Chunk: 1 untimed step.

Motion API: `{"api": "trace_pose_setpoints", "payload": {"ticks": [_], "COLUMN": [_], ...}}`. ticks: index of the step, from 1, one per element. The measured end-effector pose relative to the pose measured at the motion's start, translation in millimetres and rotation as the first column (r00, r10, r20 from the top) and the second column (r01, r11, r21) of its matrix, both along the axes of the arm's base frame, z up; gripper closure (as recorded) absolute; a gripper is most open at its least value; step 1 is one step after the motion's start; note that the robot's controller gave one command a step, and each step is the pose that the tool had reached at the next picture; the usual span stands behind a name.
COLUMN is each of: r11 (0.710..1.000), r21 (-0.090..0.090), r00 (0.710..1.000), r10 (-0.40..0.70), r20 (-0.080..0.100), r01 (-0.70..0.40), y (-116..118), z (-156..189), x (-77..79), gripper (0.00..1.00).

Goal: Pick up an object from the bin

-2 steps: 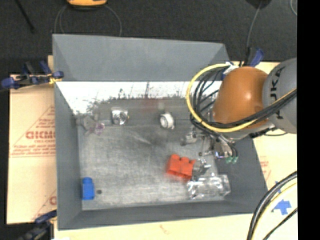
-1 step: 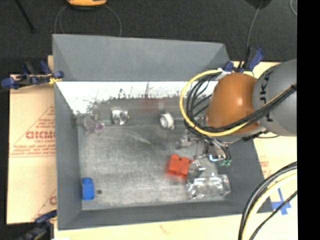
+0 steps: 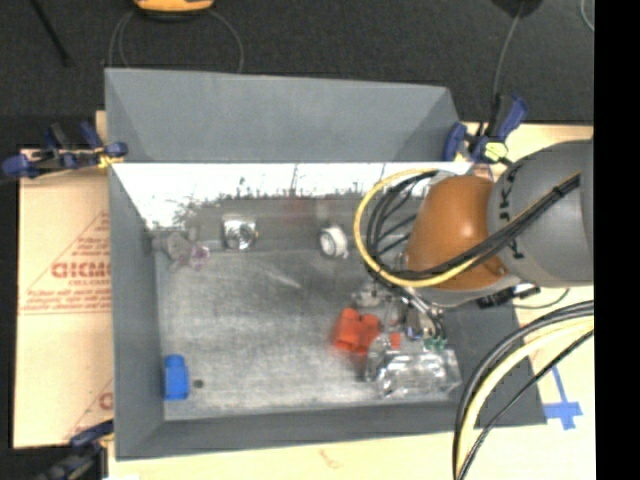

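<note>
My gripper (image 3: 402, 316) hangs low over the bin's right side, beneath the arm's orange cover. Just to its left a small red block (image 3: 354, 331) lies on the floor, close against the gripper. Below the gripper, in the front right corner, sits a crumpled clear plastic piece (image 3: 412, 372). Whether the gripper touches the red block or the plastic I cannot tell.
A blue block (image 3: 176, 377) lies in the front left corner. By the back wall are a shiny metal round piece (image 3: 239, 234), a white ring (image 3: 333, 240) and a clear pinkish thing (image 3: 188, 252). The arm and its cables cover the bin's right wall.
</note>
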<state>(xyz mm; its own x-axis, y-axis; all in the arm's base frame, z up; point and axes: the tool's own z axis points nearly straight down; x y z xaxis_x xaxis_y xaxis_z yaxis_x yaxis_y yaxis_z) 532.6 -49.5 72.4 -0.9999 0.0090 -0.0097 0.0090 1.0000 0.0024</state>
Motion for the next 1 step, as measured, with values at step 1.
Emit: {"api": "trace_pose_setpoints", "payload": {"ticks": [1], "r11": [1.000], "r21": [-0.002], "r00": [1.000], "r10": [0.005], "r20": [-0.001], "r01": [-0.005], "y": [0.0], "z": [2.1], "x": [2.3], "gripper": [0.00]}}
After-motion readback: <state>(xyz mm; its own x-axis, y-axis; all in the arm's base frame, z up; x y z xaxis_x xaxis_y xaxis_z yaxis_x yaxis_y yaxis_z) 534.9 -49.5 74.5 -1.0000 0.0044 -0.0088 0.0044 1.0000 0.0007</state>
